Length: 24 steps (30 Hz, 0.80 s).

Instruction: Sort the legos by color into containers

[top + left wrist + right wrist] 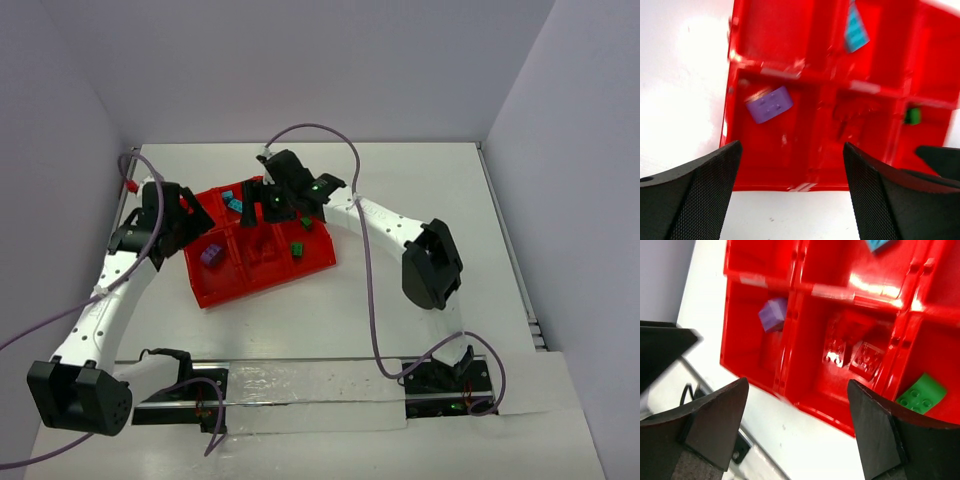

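Left jaws: the left gripper (790,147) stands wide open, its two fingers far apart and nothing held between them.
Right jaws: the right gripper (797,385) is also spread wide and grips nothing.
Below both: the red tray (755,186) lies under and ahead of both pairs of jaws, resting on the white table (420,200).
Purple brick: the purple brick (769,104) lies alone in a near corner compartment, just ahead of the left gripper's left fingertip, inside the span of the jaws and clear of both fingers.
Red bricks: two red bricks (837,347) lie side by side in the near middle compartment, ahead of the right gripper's gap, nearer its right finger.
Green brick: the green brick (921,394) sits in the next near compartment, outside the right gripper's right finger and just beside it.
Teal brick: the teal brick (856,31) lies in the far row, well ahead of the left gripper's right fingertip.
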Tool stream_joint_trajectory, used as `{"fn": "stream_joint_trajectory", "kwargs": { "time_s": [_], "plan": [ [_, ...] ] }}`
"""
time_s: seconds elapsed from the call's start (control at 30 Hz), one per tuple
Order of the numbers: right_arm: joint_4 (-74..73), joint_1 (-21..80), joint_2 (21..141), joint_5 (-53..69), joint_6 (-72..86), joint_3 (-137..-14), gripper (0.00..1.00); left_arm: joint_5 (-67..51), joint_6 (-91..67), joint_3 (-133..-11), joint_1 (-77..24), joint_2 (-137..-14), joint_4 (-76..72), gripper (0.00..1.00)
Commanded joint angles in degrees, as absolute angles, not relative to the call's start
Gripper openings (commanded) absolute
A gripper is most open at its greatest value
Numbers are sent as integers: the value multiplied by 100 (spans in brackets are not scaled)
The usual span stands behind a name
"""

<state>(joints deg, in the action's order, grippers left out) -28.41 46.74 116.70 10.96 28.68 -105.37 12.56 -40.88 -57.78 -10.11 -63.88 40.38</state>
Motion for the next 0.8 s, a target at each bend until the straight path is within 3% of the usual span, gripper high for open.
{"fn": "stream_joint_trajectory", "kwargs": {
  "time_s": [0.0,0.17,0.47,0.77],
  "plan": [
    [-3045,4618,11005,441,2727,-10579,89,1472,-3766,-6698,-993,-6385,4023,89],
    [-2980,4026,9670,-404,2812,-9720,97,1274,-3454,-7401,-993,-6486,4043,89],
    [-3174,2285,7345,-1294,2824,-7422,99,483,-3104,-8368,-993,-6652,3808,90],
    [-3361,1793,6502,-1787,2921,-6596,99,157,-3041,-8508,-993,-6791,3688,90]
  ]
}}
